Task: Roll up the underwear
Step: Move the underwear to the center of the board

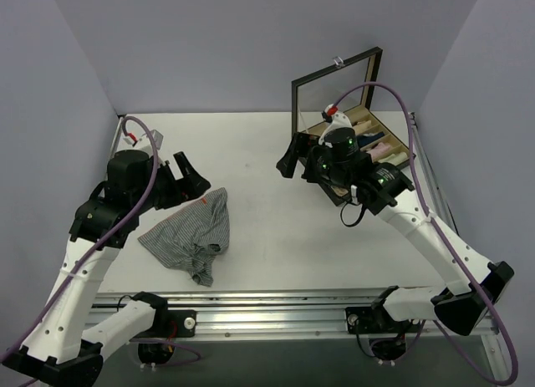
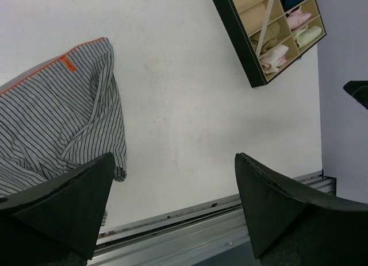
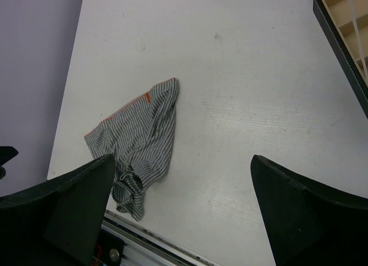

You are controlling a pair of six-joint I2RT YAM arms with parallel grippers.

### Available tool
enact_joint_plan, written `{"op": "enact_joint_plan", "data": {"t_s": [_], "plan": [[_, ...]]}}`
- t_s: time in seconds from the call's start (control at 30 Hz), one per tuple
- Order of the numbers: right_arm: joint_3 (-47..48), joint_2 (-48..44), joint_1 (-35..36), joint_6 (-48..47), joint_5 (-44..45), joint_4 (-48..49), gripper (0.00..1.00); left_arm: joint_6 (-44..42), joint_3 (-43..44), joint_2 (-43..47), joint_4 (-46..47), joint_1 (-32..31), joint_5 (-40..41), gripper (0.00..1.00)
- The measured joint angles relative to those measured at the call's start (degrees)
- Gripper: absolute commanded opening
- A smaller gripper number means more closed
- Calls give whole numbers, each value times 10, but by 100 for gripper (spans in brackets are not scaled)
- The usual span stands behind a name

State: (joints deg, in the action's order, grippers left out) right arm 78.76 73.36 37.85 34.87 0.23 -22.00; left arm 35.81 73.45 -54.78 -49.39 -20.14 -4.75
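Since the underwear [image 1: 188,232] is thin, limp cloth, I judge it will weigh next to nothing, sag from any single pinch, and bunch up rather than slide flat. It lies on the table [image 1: 276,236] at about 8 o'clock from the middle, part spread and part crumpled, its rumpled end toward 6 o'clock near the front edge. The waistband [image 2: 34,76], a thin orange-red line, runs along its 10 o'clock side. Being the firmest edge, that looks the best place to take hold, one corner per arm, to pull the cloth flat before rolling. The left gripper [image 2: 172,162] hangs just at 12 o'clock of the cloth, jaws wide and holding nothing. The right gripper [image 3: 183,160] is well apart at 2 o'clock, by the box [image 2: 233,39], jaws likewise wide and empty. A small orange tag [image 2: 69,65] sits on the waistband; no writing on it, or anywhere else, can be read.
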Motion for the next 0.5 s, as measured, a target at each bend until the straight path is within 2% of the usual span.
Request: {"op": "enact_joint_plan", "data": {"t_s": [0.13, 0.33, 0.37, 0.43, 0.5], "plan": [[17, 16, 0, 5, 0, 0, 100, 2, 0, -12, -14, 0, 0, 94], [19, 26, 1, 9, -11, -1, 100, 12, -1, -38, -26, 5, -7, 100], [19, 25, 1, 9, -12, -1, 100, 14, -4, -49, -26, 6, -12, 95], [18, 24, 1, 10, -14, 0, 100, 13, -20, -85, -23, 9, -23, 79], [9, 18, 1, 10, -17, 4, 100, 9, -47, -138, -10, 12, -33, 70]]}}
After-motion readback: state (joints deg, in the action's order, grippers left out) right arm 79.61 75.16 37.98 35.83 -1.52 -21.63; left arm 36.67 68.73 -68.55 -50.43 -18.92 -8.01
